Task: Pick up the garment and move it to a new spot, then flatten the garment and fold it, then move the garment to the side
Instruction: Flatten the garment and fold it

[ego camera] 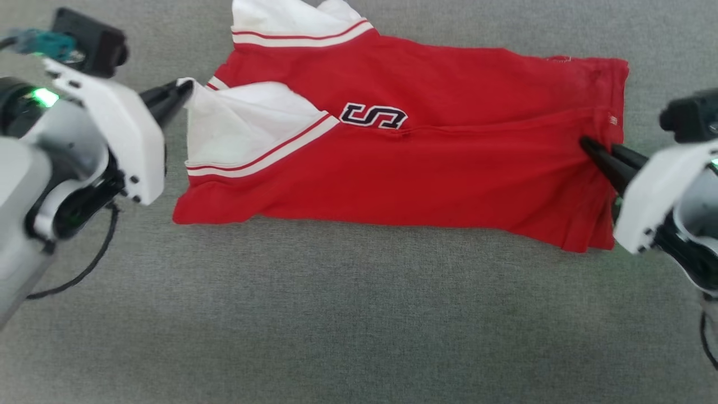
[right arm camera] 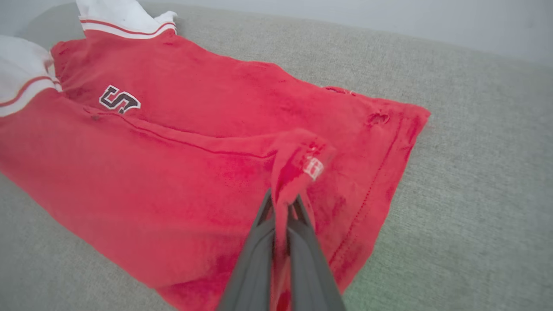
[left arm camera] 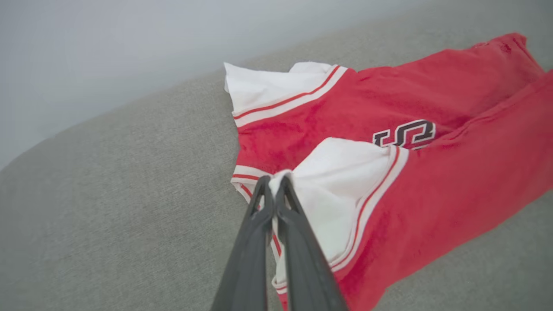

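surface: grey cloth (ego camera: 359, 314), open room around the garment (ego camera: 449, 168).
your left gripper (ego camera: 185, 87): pinches its white sleeve (ego camera: 247, 123).
your right gripper (ego camera: 587, 143): pinches its hem (ego camera: 617, 90).

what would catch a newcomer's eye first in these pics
First, the red garment stretched across the middle of the grey surface, with its dark and white chest print by the fold line. Next, the left gripper is shut on the white sleeve at the garment's left end. The right gripper is shut on the red hem at its right end.
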Robot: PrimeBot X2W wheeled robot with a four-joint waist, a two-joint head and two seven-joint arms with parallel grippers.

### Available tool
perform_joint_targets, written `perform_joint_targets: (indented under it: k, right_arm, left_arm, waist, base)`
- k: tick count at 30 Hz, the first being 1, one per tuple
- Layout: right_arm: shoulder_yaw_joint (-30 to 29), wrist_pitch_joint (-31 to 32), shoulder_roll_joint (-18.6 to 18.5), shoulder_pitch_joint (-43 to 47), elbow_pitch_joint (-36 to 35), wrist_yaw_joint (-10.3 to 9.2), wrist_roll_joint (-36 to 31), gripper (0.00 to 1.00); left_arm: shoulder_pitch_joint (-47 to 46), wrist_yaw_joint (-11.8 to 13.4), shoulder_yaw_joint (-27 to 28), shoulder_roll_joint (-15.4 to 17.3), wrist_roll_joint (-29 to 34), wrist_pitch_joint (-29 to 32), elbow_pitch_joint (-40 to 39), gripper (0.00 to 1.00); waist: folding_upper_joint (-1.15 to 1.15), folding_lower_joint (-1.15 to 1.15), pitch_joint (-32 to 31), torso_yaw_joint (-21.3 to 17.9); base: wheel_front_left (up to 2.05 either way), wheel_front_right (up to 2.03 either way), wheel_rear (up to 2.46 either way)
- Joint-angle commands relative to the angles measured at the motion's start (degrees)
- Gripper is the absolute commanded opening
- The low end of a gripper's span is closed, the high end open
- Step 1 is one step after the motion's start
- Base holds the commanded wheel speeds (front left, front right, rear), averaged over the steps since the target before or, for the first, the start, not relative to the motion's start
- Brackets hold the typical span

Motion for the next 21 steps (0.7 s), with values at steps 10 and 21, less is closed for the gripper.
perform_joint_targets:
  k: [10, 21]
  right_arm:
    - [8.91, -1.78, 1.68, -10.17, 15.71, -0.04, 0.09, 0.16]
    - [11.64, -6.4, -1.49, -12.07, 17.41, -0.04, 2.6, 1.0]
  left_arm:
    - [-4.48, -7.37, -2.56, -10.72, -1.36, 0.3, 21.44, 0.0]
    - [-5.13, -8.29, -1.82, -11.67, -3.51, 0.69, 27.1, 1.0]
  waist:
    - [0.0, 0.0, 2.06, -0.59]
    - [0.0, 0.0, -0.48, -0.41]
  base:
    - [0.0, 0.0, 0.0]
    - [0.0, 0.0, 0.0]
